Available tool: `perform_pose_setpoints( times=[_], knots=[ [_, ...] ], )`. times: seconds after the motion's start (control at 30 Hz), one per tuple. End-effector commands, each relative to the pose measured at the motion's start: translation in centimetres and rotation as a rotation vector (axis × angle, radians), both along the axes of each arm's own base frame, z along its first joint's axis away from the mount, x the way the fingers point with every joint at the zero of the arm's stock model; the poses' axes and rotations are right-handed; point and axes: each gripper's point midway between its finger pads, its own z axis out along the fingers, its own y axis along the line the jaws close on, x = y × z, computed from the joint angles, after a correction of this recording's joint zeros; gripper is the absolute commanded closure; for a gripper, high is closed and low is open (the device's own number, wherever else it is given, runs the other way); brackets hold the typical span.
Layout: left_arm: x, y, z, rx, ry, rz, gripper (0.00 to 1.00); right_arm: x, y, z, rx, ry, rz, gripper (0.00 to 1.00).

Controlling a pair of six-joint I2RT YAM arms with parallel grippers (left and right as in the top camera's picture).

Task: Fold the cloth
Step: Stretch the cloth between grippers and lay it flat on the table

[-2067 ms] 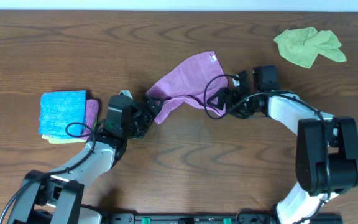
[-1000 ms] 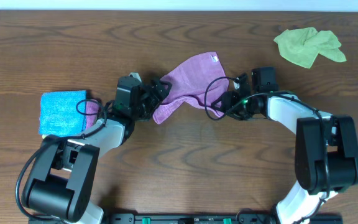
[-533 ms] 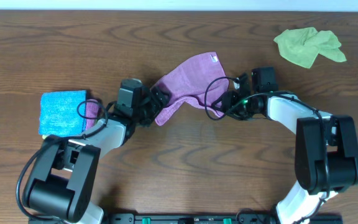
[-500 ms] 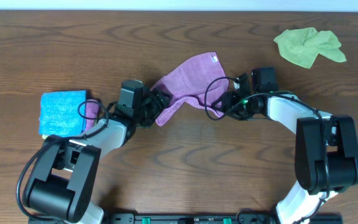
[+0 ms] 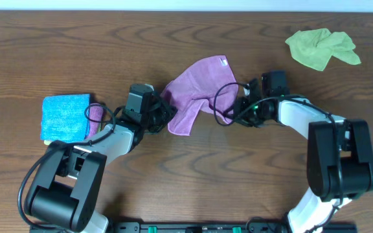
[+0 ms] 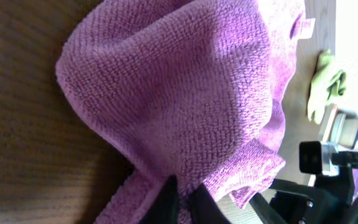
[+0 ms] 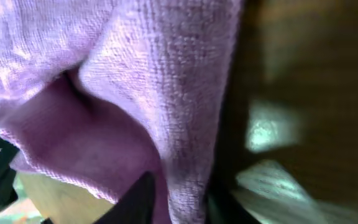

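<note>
The purple cloth (image 5: pixel 199 87) lies bunched at the table's middle, its white tag (image 5: pixel 224 62) at the far corner. My left gripper (image 5: pixel 164 112) is shut on the cloth's left edge. In the left wrist view the cloth (image 6: pixel 185 93) fills the frame, and a fold of it is pinched at my left gripper (image 6: pixel 186 208). My right gripper (image 5: pixel 236 107) sits at the cloth's right edge. In the right wrist view a ridge of the cloth (image 7: pixel 135 74) runs down between the dark fingers, with my right gripper (image 7: pixel 185 208) shut on it.
A crumpled lime-green cloth (image 5: pixel 321 46) lies at the far right, also visible in the left wrist view (image 6: pixel 325 84). A folded bright blue cloth (image 5: pixel 65 116) tops a small stack at the left. The table's far edge runs along the top.
My left gripper has shut on the cloth's left edge and drawn it slightly right. The cloth's lower flap now hangs further right and nearer. My right gripper has narrowed onto the right edge.
</note>
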Motion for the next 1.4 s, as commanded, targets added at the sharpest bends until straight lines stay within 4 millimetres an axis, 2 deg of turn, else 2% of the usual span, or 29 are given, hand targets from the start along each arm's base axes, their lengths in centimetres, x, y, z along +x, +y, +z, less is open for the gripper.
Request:
perform_pose_setpoints(
  times=[0.0, 0.07, 0.43, 0.6, 0.77, 0.9, 0.93, 0.97, 1.03, 1.07, 1.1, 1.17, 1.2, 1.23, 1.27, 1.33, 1.37],
  knots=[
    [-0.1, -0.3, 0.1, 0.003, -0.001, -0.031, 0.94, -1.8, -0.6, -2.0, -0.058, 0.083, -0.007, 0.87],
    [-0.3, 0.1, -0.3, 0.031, -0.002, -0.041, 0.94, -2.7, -0.8, -2.2, -0.067, 0.122, -0.007, 0.99],
    [-0.2, 2.1, -1.3, 0.106, 0.001, -0.037, 0.94, -5.9, -2.2, -2.2, -0.156, 0.233, 0.023, 0.99],
    [0.1, 3.0, -1.4, 0.110, 0.000, -0.020, 0.94, -6.4, -3.5, 0.5, -0.238, 0.179, 0.040, 0.99],
    [-0.1, 2.7, -1.2, 0.092, 0.004, -0.036, 0.94, -7.4, -3.9, 3.4, -0.252, 0.137, 0.060, 0.99],
    [-0.2, 2.4, -1.1, 0.081, 0.004, -0.050, 0.92, -8.5, -4.7, 4.3, -0.299, 0.142, 0.070, 0.98],
    [-0.3, 2.3, -1.1, 0.078, 0.003, -0.057, 0.87, -8.8, -5.0, 4.4, -0.315, 0.148, 0.074, 0.98],
    [-0.4, 2.2, -1.0, 0.075, -0.001, -0.069, 0.71, -9.1, -5.3, 4.4, -0.334, 0.156, 0.075, 0.98],
    [-0.5, 2.0, -1.0, 0.074, -0.008, -0.090, 0.32, -9.5, -5.9, 4.2, -0.367, 0.174, 0.075, 0.97],
    [-0.6, 2.0, -1.0, 0.073, -0.008, -0.096, 0.20, -9.7, -6.0, 4.2, -0.373, 0.180, 0.078, 0.96],
    [-0.7, 2.0, -1.1, 0.074, -0.001, -0.097, 0.03, -9.8, -6.1, 4.2, -0.378, 0.184, 0.078, 0.93],
    [-0.9, 2.0, -1.2, 0.075, 0.005, -0.102, 0.05, -9.8, -6.1, 4.2, -0.378, 0.184, 0.079, 0.83],
    [-1.0, 2.0, -1.2, 0.074, 0.005, -0.109, 0.05, -9.8, -6.1, 4.2, -0.378, 0.184, 0.078, 0.75],
    [-1.0, 2.0, -1.1, 0.068, 0.003, -0.117, 0.05, -9.8, -6.1, 4.2, -0.378, 0.185, 0.078, 0.54],
    [-1.1, 2.1, -1.1, 0.062, 0.008, -0.117, 0.05, -9.8, -6.1, 4.2, -0.378, 0.184, 0.078, 0.41],
    [-1.1, 2.2, -0.9, 0.043, 0.012, -0.122, 0.05, -9.9, -6.2, 4.2, -0.385, 0.186, 0.078, 0.27],
    [-1.1, 2.3, -0.7, 0.030, 0.011, -0.130, 0.05, -9.9, -6.3, 4.2, -0.393, 0.185, 0.076, 0.15]
  ],
)
